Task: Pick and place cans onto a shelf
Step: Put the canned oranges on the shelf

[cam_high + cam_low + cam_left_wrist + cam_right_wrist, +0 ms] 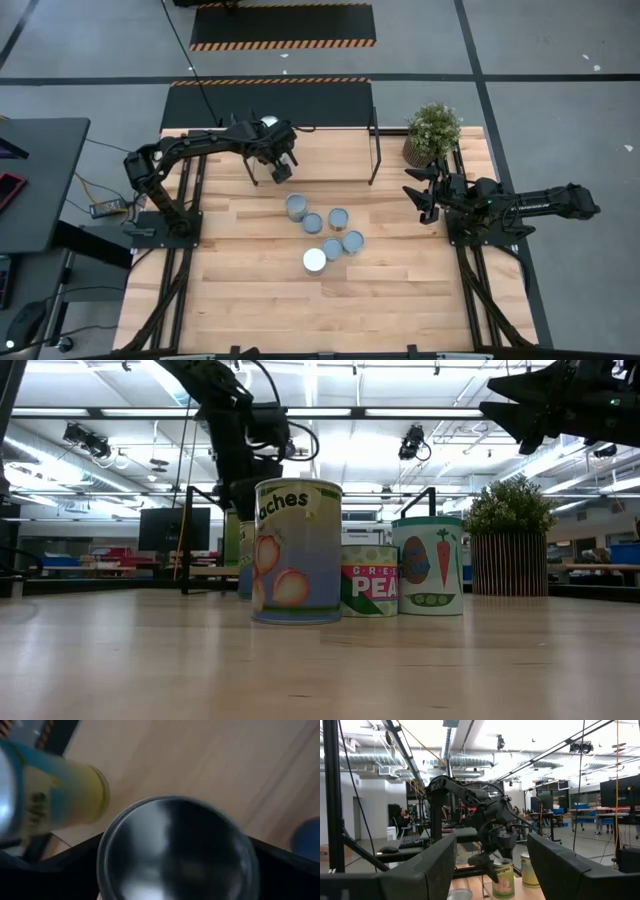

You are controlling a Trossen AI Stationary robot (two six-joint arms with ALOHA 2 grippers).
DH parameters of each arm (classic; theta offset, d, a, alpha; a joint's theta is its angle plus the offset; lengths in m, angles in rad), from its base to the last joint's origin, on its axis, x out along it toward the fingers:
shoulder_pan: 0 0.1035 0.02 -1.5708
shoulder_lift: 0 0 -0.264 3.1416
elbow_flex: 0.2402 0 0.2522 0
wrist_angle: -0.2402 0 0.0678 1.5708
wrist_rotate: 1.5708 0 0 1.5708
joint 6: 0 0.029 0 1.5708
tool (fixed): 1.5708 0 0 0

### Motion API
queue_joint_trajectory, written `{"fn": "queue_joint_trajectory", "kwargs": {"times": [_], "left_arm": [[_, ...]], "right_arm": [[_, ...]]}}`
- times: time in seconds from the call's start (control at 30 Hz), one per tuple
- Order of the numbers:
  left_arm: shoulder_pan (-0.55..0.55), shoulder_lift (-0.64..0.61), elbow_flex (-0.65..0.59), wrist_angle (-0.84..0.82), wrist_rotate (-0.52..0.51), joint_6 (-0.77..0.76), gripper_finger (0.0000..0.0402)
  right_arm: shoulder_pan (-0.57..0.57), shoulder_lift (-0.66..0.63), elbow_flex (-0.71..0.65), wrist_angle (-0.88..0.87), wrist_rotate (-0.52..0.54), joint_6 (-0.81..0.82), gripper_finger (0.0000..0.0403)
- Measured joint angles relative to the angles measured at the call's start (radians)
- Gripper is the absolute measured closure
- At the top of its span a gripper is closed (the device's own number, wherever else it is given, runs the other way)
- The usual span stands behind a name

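Note:
My left gripper (281, 168) is at the far middle of the table, open over a can (282, 173) beside the shelf's black frame (375, 150). The can's silvery top (175, 850) fills the left wrist view. Another can, yellow and blue (55, 800), stands just beyond it. Several more cans (325, 232) stand upright in a cluster at mid-table; in the low view they show a peaches label (297, 550), a peas label (368, 580) and a vegetables label (428, 565). My right gripper (425, 195) waits open and empty at the table's right side. My left gripper comes from above, pointing down, with one dark finger (50, 870) on each side of the can's upper rim (107, 860). The can stays upright, as the right wrist view (502, 877) shows. Its bottom is on the wood.
A potted green plant (432, 132) stands at the far right corner, just beyond my right gripper. The shelf's low board (205, 571) and posts stand behind the cluster. Bare wood lies along the table's near side (320, 310).

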Motion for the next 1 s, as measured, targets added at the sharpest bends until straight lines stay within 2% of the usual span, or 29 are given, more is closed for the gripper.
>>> {"fn": "queue_joint_trajectory", "kwargs": {"times": [0.17,0.47,0.7,1.0], "left_arm": [[-0.024,-0.001,0.030,-0.018,-0.083,0.056,0.0008],[-0.060,-0.002,0.096,-0.054,-0.141,0.091,0.0008],[-0.081,-0.002,0.097,-0.110,-0.198,0.106,0.0008],[-0.102,-0.002,0.097,-0.221,-0.362,0.106,0.0008]], "right_arm": [[0.000,0.000,0.000,0.000,0.000,0.000,0.0153],[0.000,0.000,0.000,0.000,0.000,0.000,0.0153],[0.000,0.000,0.000,0.000,0.000,0.000,0.0153],[0.000,0.000,0.000,0.000,0.000,0.000,0.0153]]}}
